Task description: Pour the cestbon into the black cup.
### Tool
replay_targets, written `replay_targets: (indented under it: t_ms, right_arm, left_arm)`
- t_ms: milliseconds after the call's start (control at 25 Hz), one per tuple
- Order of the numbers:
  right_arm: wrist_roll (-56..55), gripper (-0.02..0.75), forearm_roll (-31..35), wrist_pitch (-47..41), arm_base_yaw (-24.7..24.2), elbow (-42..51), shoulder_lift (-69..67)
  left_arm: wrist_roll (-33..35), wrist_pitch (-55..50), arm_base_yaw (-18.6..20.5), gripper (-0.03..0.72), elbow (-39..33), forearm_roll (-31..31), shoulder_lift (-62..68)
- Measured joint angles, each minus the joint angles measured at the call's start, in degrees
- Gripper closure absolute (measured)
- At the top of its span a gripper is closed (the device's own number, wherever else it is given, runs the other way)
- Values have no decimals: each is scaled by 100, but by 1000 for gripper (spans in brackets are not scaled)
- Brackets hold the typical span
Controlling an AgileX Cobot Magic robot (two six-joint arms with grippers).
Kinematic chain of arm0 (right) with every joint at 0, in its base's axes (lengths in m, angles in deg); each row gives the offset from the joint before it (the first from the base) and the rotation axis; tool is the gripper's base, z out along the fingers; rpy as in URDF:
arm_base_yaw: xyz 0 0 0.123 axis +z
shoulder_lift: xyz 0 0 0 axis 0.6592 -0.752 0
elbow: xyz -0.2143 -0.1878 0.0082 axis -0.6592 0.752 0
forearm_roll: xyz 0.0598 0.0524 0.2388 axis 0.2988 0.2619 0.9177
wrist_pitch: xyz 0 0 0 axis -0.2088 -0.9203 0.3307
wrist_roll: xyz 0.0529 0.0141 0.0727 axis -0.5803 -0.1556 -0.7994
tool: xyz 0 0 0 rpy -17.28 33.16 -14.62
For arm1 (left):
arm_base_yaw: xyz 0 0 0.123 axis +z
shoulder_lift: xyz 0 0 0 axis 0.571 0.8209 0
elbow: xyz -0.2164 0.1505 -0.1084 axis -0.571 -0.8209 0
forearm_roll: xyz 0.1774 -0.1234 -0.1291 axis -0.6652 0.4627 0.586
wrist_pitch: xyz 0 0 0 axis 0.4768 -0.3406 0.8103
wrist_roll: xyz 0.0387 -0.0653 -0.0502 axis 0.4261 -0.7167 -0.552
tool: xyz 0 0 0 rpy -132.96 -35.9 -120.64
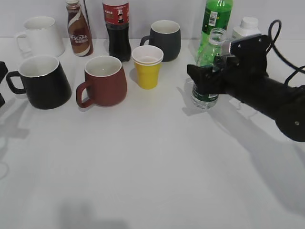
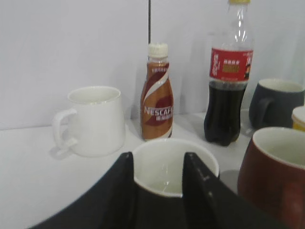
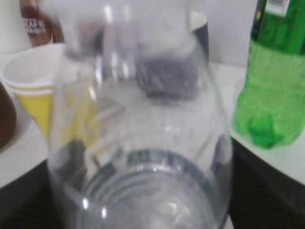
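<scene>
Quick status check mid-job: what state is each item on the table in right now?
cestbon: uncapped, upright, on the table, between right end effector's open fingers.
black cup: upright, empty, left end effector fingers short of it.
brown-red mug: upright, empty.
yellow paper cup: upright, nested with another.
cola bottle: upright, partly full.
Nescafe bottle: capped.
green soda bottle: upright.

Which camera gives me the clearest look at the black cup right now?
The exterior view: the whole black cup shows, handle included. The left wrist view shows only its white inside and rim beyond the left gripper's fingers. The right wrist view misses it.
</scene>
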Motion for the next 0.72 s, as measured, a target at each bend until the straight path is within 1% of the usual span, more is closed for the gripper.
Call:
replay_targets:
  t_ms: [160,240,280,400,480,560,640,720]
  right_arm:
    - [115,106,6,-32,0,0,555]
    - [135,106,10,-336,0,0,1041]
    - [139,106,-11,-677,0,-5,1371]
    - [139,106,-256,-1860,0,-48,2380]
    - [118,106,-482,-2554,0,-56,3068]
    - [-61,106,-732,-3069,0,-56,3671]
    - [-404,106,-1032,-3587,0,-56,4261]
    - [-826,106,-1289,-4346,0,-56,4915]
  left_arm:
    - [-210,-9,0,421,0,-6,-361]
    - [-263,-227,0,421,6,-6,-742]
    - [-315,-500,0,421,27,-6,-941]
    - [-791,-1765,0,421,297,-194,-1842]
    - [-1325,-2808,-6,421,602,-632,-2480]
    - [-1774,-3811,-65,409,953,-1159,-3126]
    - [-2098,-4531,-185,372,1204,-1478,-3828]
    - [-2218,-5256,-349,320,1362,-1533,-4556]
